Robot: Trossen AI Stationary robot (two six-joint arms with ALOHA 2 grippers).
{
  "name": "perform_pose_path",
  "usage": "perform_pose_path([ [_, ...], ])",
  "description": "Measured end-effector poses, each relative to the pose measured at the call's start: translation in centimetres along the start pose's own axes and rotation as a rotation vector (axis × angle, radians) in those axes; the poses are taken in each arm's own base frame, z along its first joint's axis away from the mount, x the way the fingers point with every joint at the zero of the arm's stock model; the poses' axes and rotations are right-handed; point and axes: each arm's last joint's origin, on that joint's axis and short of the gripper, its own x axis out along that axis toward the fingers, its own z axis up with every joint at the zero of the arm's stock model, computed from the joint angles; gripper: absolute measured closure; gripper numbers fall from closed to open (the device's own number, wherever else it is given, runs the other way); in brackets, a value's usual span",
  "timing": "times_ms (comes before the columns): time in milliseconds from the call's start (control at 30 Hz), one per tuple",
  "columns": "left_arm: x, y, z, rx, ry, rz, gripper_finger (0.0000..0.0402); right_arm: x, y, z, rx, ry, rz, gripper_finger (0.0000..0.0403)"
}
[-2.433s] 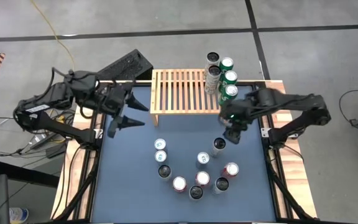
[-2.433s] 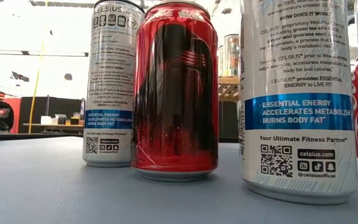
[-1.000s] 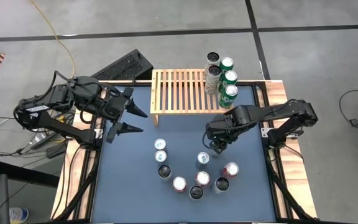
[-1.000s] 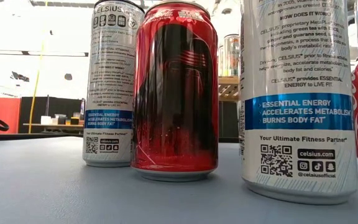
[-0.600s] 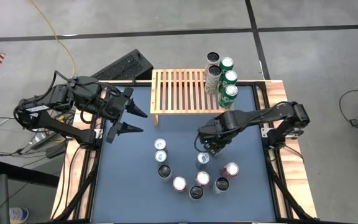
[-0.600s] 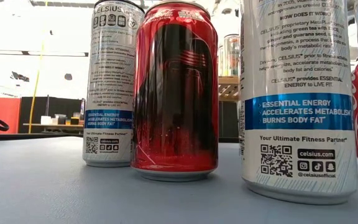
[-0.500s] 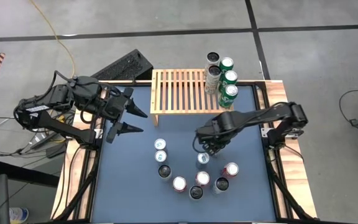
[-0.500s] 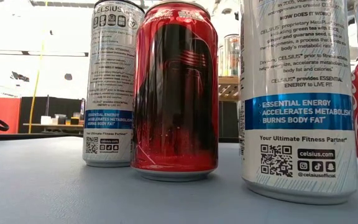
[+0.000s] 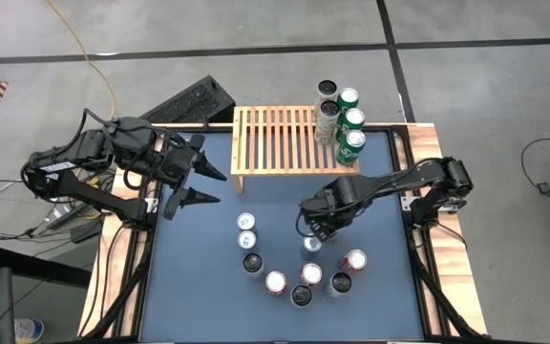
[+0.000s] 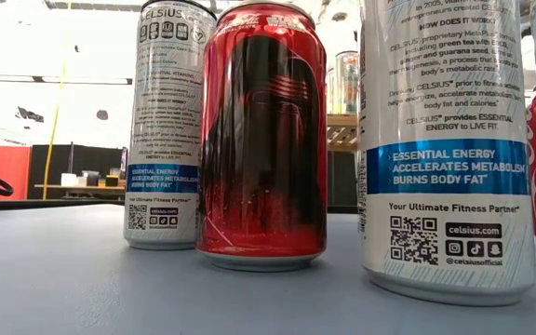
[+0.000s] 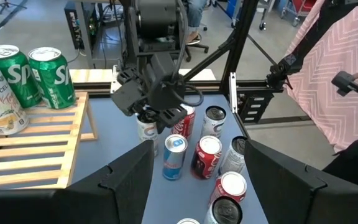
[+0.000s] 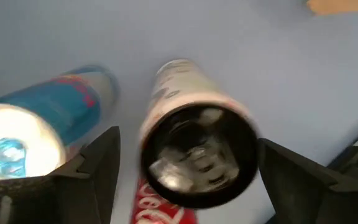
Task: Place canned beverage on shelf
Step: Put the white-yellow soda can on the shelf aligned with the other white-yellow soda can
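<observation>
Can point(image 12: 194, 146) | directly below right hand point(image 9: 314, 232), between its spread fingers | untouched | shelf point(image 9: 275, 140) well apart

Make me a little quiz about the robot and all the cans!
1. True or false: the shelf has cans standing at its right end.
2. Which gripper hangs over a white can on the blue mat: A) left gripper, B) right gripper?
3. Fill in: the right gripper's fingers are ____, one on each side of the can.

Key: 1 true; 2 B; 3 open. The left gripper waits open near the mat's left edge.
</observation>
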Motion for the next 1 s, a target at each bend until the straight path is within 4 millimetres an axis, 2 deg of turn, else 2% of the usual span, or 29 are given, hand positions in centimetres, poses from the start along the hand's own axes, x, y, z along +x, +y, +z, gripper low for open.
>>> perform_pose_path([
  [133,0.0,0.1,0.0,0.001,-0.001,0.027,0.0165,0.1,0.1,0.3,0.008,-0.005,0.011,0.0096],
  [233,0.0,0.1,0.0,0.001,-0.002,0.031,0.0165,0.1,0.1,0.3,0.025,-0.004,0.007,0.0115],
  [467,0.0,0.1,0.0,0.009,0.0,0.037,0.0165,0.1,-0.1,0.2,0.031,0.003,-0.005,0.0175],
  [667,0.0,0.1,0.0,0.015,0.0,0.047,0.0165,0.1,-0.1,0.2,0.022,0.002,-0.002,0.0248],
  [867,0.0,0.2,0.0,0.023,0.002,0.049,0.0165,-0.4,-0.2,0.2,-0.024,-0.001,0.003,0.0249],
  [1000,0.0,0.2,0.0,0.024,0.002,0.049,0.0165,-2.4,-0.5,0.1,-0.089,-0.029,0.051,0.0249],
])
